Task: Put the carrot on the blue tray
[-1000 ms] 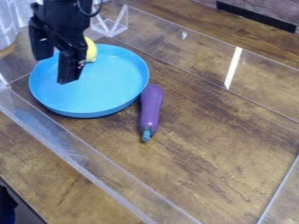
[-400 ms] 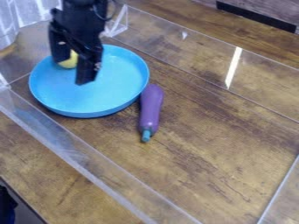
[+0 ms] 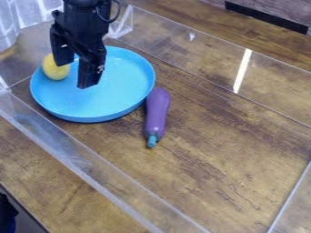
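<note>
My pincer (image 3: 85, 65) spread wide, empty. Yellow carrot (image 3: 55, 65) just left, upper left, on blue tray (image 3: 109, 102) rim.

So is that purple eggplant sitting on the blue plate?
No, the purple eggplant lies on the wooden table just right of the blue plate, outside its rim.

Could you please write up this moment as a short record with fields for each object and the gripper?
surface: wooden table
tray: blue tray, round, at upper left
fruit: yellow carrot lying at the tray's left rim
gripper: gripper open, pointing down over the tray beside the fruit, holding nothing
other: purple eggplant on the table right of the tray, green stem toward the camera
</note>
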`<state>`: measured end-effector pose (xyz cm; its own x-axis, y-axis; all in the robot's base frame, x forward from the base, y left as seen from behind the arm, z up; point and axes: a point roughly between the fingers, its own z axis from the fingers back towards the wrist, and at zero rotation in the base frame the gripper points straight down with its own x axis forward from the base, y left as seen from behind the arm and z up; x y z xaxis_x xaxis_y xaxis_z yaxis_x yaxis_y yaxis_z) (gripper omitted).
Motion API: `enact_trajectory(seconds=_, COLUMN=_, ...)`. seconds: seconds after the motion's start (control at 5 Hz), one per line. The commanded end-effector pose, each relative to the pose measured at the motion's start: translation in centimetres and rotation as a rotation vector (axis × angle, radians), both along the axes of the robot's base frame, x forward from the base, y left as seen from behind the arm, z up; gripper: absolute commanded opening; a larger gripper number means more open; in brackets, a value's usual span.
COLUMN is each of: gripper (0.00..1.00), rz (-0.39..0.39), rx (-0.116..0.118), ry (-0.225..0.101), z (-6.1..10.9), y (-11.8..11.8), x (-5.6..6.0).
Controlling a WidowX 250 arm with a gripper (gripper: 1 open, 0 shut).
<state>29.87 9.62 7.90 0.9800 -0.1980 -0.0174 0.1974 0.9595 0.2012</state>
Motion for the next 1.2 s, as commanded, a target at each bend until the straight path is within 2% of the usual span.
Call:
enact_trajectory(seconds=0.0, gripper=1.00, rz=-0.028, rx=0.003, ry=-0.044, z=1.2, y=0.9, x=0.8)
enact_trajectory(seconds=0.4, gripper=1.00, rz=-0.112, rx=-0.007, ry=-0.045, z=1.3, y=1.5, x=1.3)
enact_trajectory(seconds=0.8, gripper=1.00, rz=-0.143, rx=-0.016, ry=-0.051, z=0.0, y=1.3, x=1.7)
enact_trajectory(seconds=1.0, gripper=1.00, rz=-0.088, rx=-0.022, ry=-0.054, z=-0.1, y=2.4, x=1.8)
